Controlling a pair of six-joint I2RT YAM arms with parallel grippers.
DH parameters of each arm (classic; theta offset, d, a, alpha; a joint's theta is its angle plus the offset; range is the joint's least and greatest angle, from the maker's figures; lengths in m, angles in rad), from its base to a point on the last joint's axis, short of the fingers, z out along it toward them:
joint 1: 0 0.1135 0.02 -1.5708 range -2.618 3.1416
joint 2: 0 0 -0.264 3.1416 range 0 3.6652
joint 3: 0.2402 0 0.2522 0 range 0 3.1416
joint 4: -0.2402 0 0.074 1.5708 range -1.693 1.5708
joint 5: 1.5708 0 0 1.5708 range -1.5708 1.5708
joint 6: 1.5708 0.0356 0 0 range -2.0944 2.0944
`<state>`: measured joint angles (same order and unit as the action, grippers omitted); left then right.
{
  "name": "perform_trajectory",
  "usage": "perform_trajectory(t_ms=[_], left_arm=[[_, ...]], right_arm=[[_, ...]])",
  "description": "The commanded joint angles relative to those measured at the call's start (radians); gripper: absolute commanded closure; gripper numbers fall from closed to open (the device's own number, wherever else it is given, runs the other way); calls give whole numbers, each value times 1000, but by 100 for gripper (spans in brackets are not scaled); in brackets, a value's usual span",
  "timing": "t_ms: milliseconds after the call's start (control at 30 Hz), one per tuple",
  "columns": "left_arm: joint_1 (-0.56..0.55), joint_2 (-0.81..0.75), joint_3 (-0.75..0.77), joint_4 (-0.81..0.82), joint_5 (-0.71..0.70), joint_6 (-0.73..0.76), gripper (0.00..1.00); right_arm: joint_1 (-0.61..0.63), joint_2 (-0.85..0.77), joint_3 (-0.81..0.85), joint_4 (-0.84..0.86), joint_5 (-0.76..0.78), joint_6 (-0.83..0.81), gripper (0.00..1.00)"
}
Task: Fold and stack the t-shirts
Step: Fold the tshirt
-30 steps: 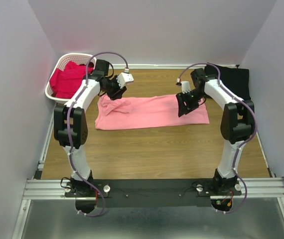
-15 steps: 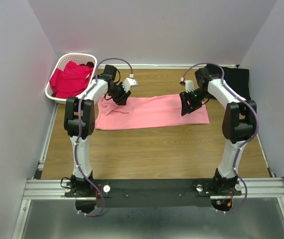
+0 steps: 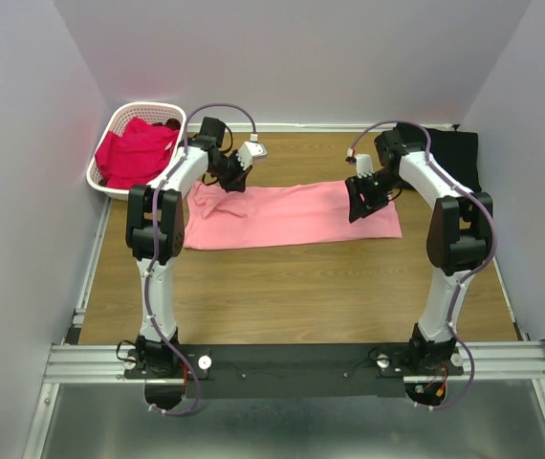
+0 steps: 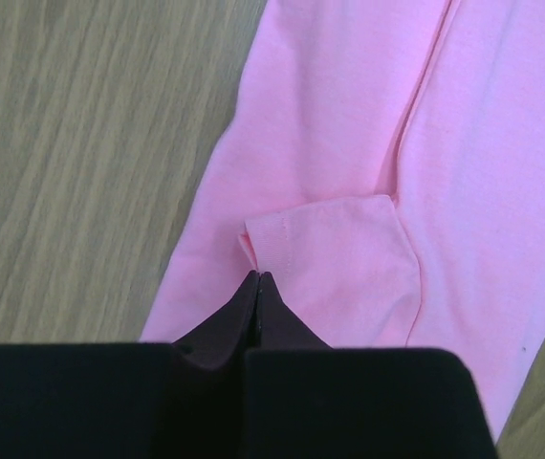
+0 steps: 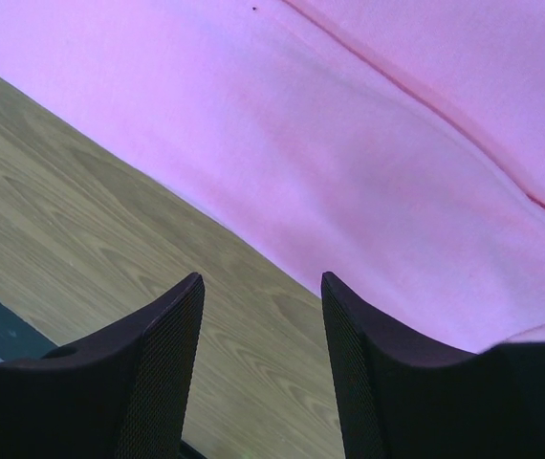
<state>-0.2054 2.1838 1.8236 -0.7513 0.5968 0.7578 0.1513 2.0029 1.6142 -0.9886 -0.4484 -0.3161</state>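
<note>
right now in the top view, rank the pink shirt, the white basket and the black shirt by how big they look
1. pink shirt, clearly the largest
2. white basket
3. black shirt, but the right arm hides part of it, so its place below the basket is unsure

The spread t-shirt [image 3: 292,215] lies centred on the worktop [image 3: 292,287] — basket [image 3: 146,105] of heaped t-shirts [image 3: 134,151] behind-left, another t-shirt [image 3: 454,153] behind-right.
</note>
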Motion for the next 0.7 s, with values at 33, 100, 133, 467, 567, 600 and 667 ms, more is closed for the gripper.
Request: perform_trajectory(t_ms=[33,100,133,467,567,600,667], left_arm=[[-5,-33,0,18,43,-11,100],[-8,-53,-20,27,32,-6,100],[-11,-62,-42,27,23,1,100],[-46,-231,-295,50,52,84,100],[-63,-277,-369,79,31,86,100],[-66,-280,-385,82,26,89,100],[-66,-283,-418,95,20,84,100]], right_arm=[[-9,-23,-11,-7,25,-20,41],[-10,-24,-13,-7,25,-21,41],[-10,-27,-16,-7,27,-20,41],[-15,-33,-28,-5,25,-24,41],[-15,-33,-28,-7,24,-28,41],[-15,-32,-25,-5,22,-25,41],[-15,-30,-20,-7,20,-26,41]])
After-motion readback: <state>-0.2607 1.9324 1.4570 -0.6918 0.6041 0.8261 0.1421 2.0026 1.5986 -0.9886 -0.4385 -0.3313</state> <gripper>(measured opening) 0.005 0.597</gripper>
